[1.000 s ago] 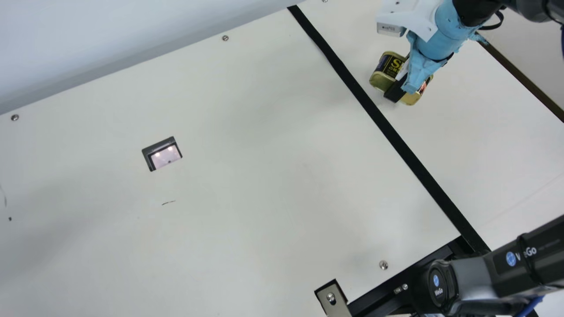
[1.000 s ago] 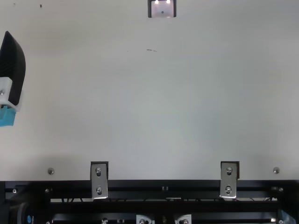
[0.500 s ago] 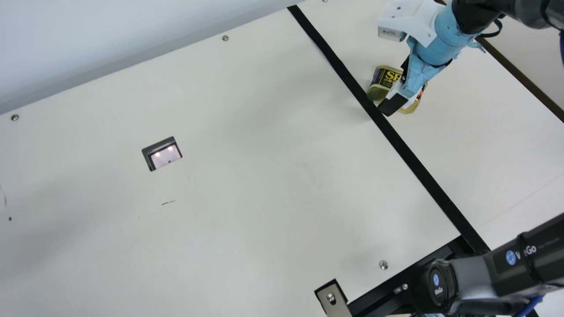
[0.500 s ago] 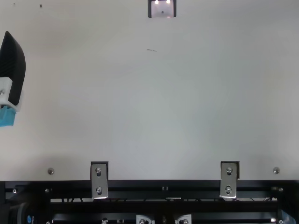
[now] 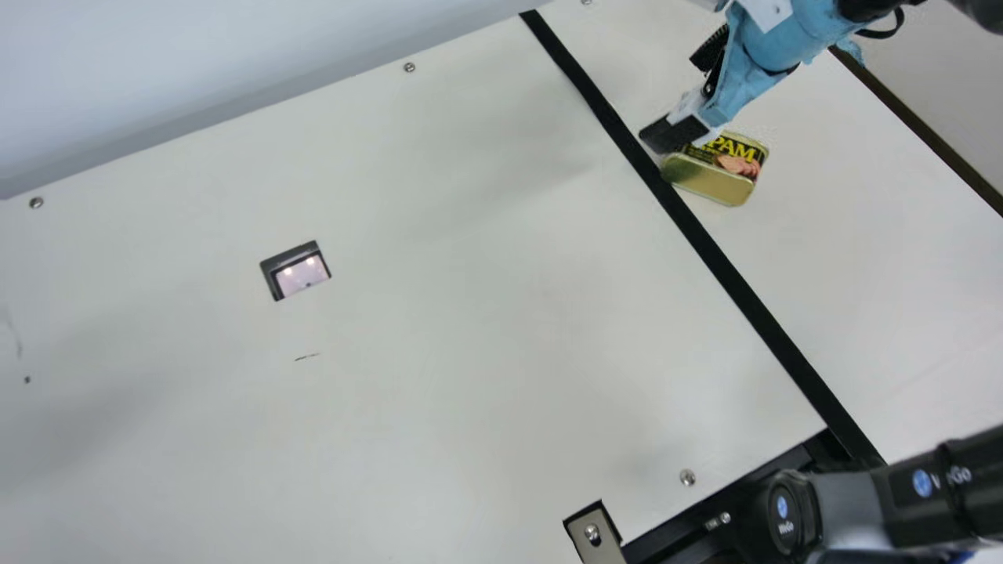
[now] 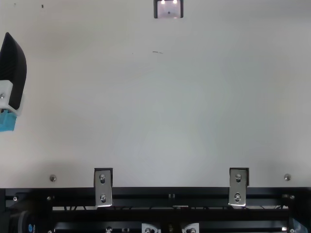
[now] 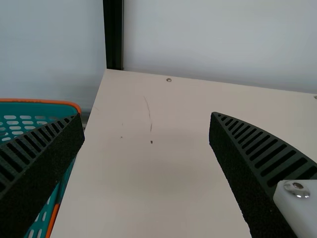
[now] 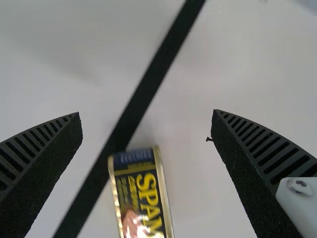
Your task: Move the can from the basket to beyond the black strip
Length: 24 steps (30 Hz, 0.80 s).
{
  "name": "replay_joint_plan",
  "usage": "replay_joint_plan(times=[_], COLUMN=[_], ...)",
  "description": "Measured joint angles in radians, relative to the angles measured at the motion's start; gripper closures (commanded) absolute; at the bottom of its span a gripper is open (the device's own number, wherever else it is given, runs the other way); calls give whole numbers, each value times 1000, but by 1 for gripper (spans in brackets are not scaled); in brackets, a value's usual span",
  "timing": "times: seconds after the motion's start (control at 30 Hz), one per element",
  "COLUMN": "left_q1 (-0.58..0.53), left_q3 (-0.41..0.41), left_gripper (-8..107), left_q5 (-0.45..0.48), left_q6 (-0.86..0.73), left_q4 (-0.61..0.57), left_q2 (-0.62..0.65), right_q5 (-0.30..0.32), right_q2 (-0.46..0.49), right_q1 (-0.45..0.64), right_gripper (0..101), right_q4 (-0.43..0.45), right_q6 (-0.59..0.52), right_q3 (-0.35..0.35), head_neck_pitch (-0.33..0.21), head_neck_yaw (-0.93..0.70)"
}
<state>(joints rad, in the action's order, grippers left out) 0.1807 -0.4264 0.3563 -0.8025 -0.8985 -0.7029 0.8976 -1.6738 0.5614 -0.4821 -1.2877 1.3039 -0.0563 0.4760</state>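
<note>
The can (image 5: pixel 719 171) lay on its side between the black strip (image 5: pixel 736 288) and the tabletop's (image 5: pixel 486 329) right edge, one end at the strip, and the right gripper (image 5: pixel 689 92) stood with jaws spread around nothing, so a clean finish called for a straight, gentle lift without nudging it. The left gripper (image 7: pixel 147 121) held its jaws spread too, by the basket (image 7: pixel 42 101). The cream surface was flat and faintly scuffed, a pale wall (image 5: pixel 196 70) behind its far edge.
</note>
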Motion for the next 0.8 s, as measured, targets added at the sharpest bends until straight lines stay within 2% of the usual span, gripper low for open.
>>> replay_joint_plan(times=[0.3,0.8], left_q1=[0,0], left_q3=[0,0], left_gripper=[9,9], left_q5=[0,0], left_q6=[0,0], left_q4=[0,0], left_q2=[0,0], right_q5=[15,12], right_q2=[27,42], right_q1=[-74,-230], right_gripper=[0,0], right_q4=[-208,-350], right_q6=[-22,-45], right_q3=[39,71], head_neck_pitch=[-15,-15], head_neck_yaw=[-164,-425])
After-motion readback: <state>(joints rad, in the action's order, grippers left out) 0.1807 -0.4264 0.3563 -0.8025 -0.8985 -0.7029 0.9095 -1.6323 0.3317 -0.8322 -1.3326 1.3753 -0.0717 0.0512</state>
